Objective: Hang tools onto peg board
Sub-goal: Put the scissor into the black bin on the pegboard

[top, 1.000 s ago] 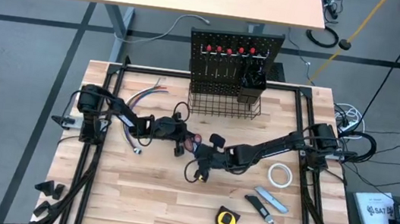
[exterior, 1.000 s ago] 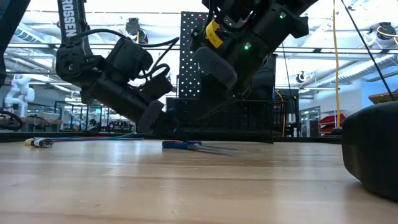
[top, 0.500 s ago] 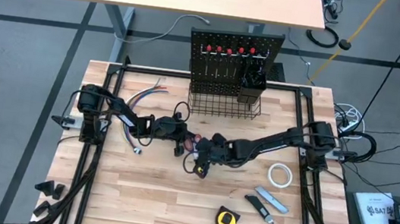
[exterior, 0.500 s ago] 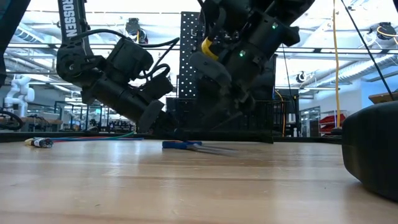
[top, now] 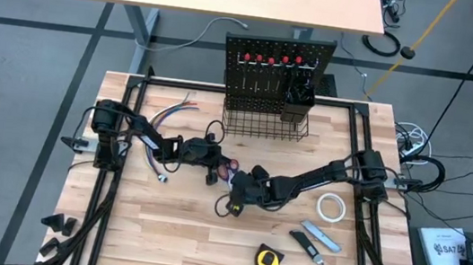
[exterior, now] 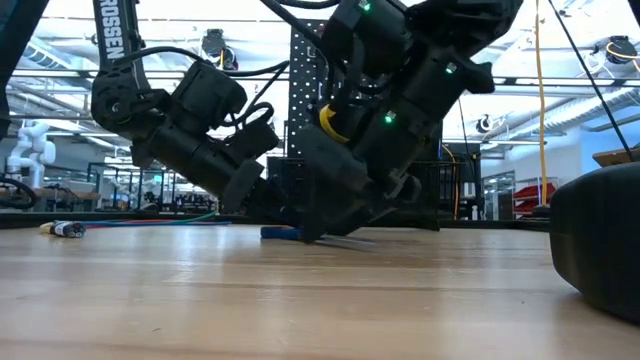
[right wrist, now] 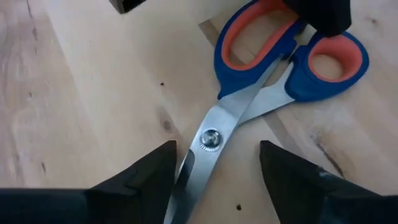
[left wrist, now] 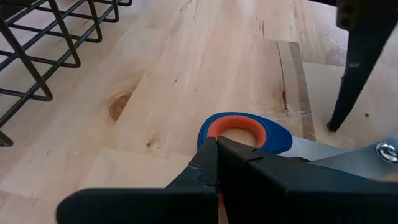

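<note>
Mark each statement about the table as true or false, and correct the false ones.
1. The scissors lie flat on the tabletop. True.
2. The right pincer is shut on the blades. False: its fingers stand open on either side of the blades.
3. The left pincer is shut at the scissor handles. True.
4. The tape measure hangs on the peg board. False: it lies on the tabletop.
5. The tape roll sits in the basket. False: it lies on the tabletop beside the right arm.

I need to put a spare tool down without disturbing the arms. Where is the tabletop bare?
Bare: the near-left wood, left of the tape measure. Crowded: the centre, where left gripper and right gripper meet over the scissors, and near-right by the tape roll and utility knife.
</note>
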